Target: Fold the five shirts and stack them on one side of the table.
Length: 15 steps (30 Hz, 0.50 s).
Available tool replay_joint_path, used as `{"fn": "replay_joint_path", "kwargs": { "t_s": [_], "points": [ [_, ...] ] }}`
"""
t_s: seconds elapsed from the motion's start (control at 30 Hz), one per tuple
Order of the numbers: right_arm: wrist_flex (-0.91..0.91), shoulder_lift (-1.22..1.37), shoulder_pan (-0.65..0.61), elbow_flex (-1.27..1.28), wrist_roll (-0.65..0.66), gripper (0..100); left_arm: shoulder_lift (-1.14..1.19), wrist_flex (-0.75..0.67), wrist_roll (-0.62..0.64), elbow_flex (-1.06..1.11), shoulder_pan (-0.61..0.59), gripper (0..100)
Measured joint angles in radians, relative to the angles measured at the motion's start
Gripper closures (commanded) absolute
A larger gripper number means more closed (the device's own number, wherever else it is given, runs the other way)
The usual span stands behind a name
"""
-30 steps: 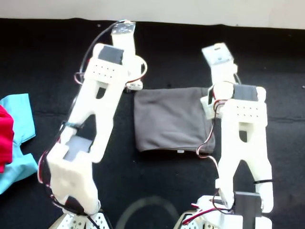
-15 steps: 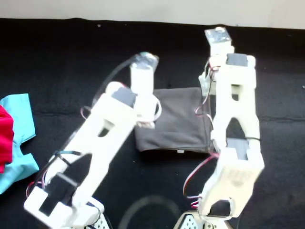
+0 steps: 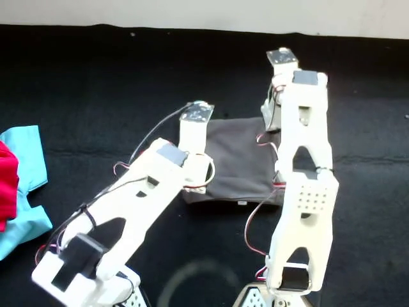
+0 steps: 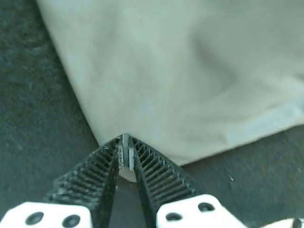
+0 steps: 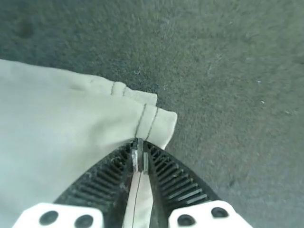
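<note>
A folded grey shirt (image 3: 236, 160) lies in the middle of the black table. My left gripper (image 3: 191, 188) sits at the shirt's near left corner. In the left wrist view the left gripper (image 4: 126, 153) is shut just above that corner of the grey shirt (image 4: 161, 71), with no cloth pinched between the fingers. My right gripper (image 3: 274, 126) is at the shirt's far right corner. The right wrist view shows the right gripper (image 5: 138, 156) shut just above a stitched hem of the grey shirt (image 5: 57, 123).
A cyan shirt (image 3: 29, 173) with a red shirt (image 3: 6, 182) on top lies at the table's left edge. A pale wall (image 3: 204, 11) runs behind the table's far edge. Black tabletop (image 3: 370, 160) stretches to the right of the arms.
Both arms have lowered their grippers over the grey shirt. The left gripper has come down to its near left corner and the right to its far right corner.
</note>
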Motion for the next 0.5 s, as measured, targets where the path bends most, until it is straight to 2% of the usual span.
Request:
{"fn": "replay_joint_path", "kwargs": {
  "t_s": [0.2, 0.5],
  "points": [
    [0.000, 0.080, 0.000, -0.137, 0.000, 99.2, 0.091, -0.112, 0.000, 0.037, -0.002, 99],
    [0.017, 0.137, 0.000, -0.184, 0.000, 99.2, 0.063, -0.124, 0.000, 0.041, -0.028, 99]
  ]
}}
